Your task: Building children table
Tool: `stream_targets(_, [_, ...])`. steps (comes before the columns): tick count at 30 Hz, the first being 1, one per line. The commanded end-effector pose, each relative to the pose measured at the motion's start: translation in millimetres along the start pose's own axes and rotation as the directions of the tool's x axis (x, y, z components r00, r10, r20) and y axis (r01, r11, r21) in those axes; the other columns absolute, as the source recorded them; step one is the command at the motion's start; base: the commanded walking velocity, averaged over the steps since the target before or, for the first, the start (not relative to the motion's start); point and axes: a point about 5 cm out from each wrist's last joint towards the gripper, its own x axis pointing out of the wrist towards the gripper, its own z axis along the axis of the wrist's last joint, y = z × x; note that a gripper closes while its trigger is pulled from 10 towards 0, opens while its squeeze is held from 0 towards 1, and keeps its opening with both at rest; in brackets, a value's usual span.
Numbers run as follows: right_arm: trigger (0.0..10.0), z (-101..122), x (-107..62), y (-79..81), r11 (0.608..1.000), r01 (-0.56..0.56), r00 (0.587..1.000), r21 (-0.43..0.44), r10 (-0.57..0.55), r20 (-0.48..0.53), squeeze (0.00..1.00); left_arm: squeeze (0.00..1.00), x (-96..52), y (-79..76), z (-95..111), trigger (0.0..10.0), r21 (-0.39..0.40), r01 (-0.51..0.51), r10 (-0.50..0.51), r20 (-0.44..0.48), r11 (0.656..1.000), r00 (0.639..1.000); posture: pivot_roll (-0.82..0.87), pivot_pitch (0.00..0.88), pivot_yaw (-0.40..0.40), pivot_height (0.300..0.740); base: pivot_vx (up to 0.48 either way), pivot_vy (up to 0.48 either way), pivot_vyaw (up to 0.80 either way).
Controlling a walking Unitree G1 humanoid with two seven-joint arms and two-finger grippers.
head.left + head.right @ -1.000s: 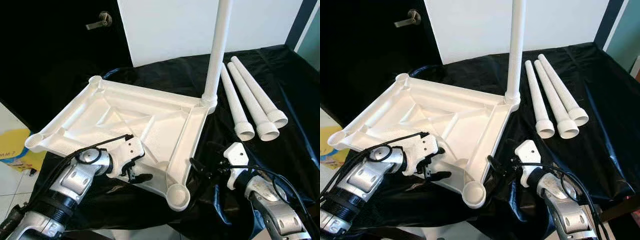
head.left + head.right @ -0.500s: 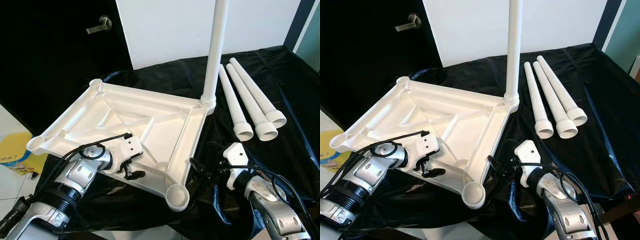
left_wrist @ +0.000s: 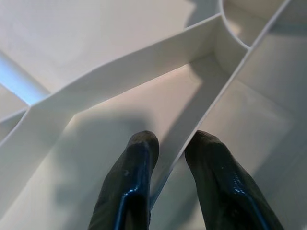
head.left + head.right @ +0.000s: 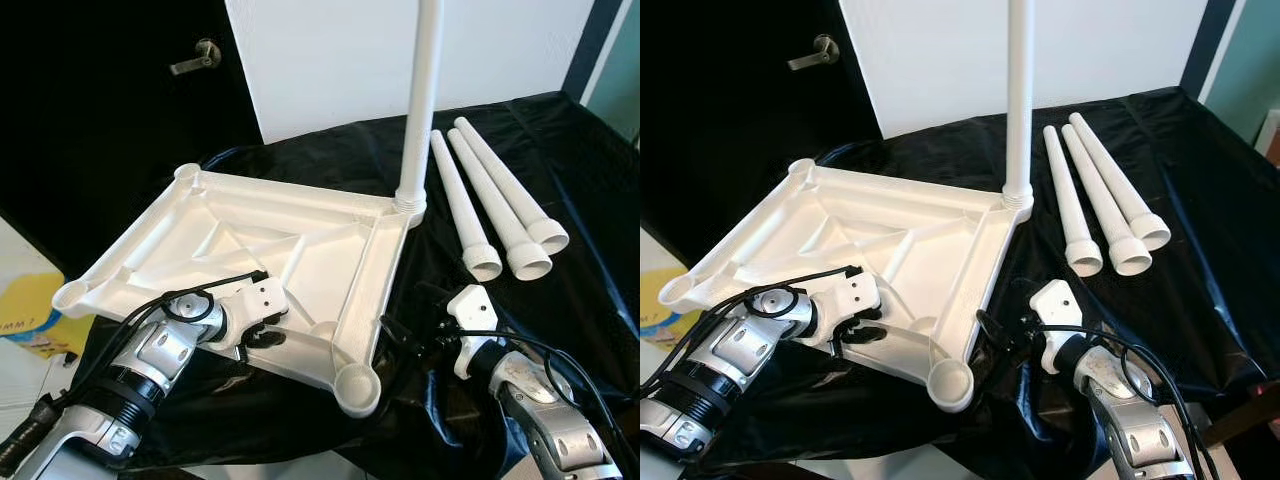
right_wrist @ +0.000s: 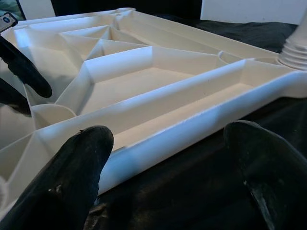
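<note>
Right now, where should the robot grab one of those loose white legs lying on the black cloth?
Probably the nearest leg, around its thin shaft partway up, coming from above with the right hand. It lies flat on the cloth with open space on that side; the flared end is wider and sits tight against the other legs.

White parts on black.
Tabletop (image 4: pixel 300 250), upright leg (image 4: pixel 420 100), three loose legs (image 4: pixel 500 215): plain white. Sheet (image 4: pixel 580 170) glossy black. Claw fingers (image 3: pixel 129 187) black.
</note>
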Motion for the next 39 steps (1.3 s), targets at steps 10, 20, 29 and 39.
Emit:
stream_targets(10, [10.0, -3, -0.9, -0.6, 1.000, 0.005, 1.000, 0.002, -0.005, -0.020, 0.00, 0.00, 0.1, 2.5, -14, 0.0, -0.110, -0.076, 0.073, -0.030, 0.991, 0.997, -0.18, 0.032, 0.104, 0.740, 0.000, 0.000, 0.00])
stream_targets(20, [10.0, -4, -1.0, -1.4, 1.000, 0.013, 1.000, 0.005, -0.013, -0.020, 0.00, 0.00, 5.9, -7.7, 1, 0.0, -0.154, -0.107, 0.112, 0.027, 0.982, 0.993, -0.18, 0.037, 0.100, 0.740, 0.000, 0.000, 0.00])
stream_targets(29, [10.0, 0, 3.6, -14.2, 0.993, 0.119, 0.993, -0.014, -0.119, 0.012, 0.00, 0.00, 12.1, -32.1, 34, 0.0, -0.143, -0.023, 0.049, 0.184, 0.990, 0.982, -0.16, 0.037, 0.090, 0.740, 0.000, 0.000, 0.00])
stream_targets(39, [10.0, 9, 10.9, -29.7, 0.965, 0.263, 0.962, 0.000, -0.262, 0.070, 0.00, 0.51, 8.5, -30.7, 54, 10.0, -0.119, -0.002, 0.038, 0.305, 0.993, 0.952, -0.16, 0.029, 0.087, 0.740, 0.000, 0.000, 0.00])
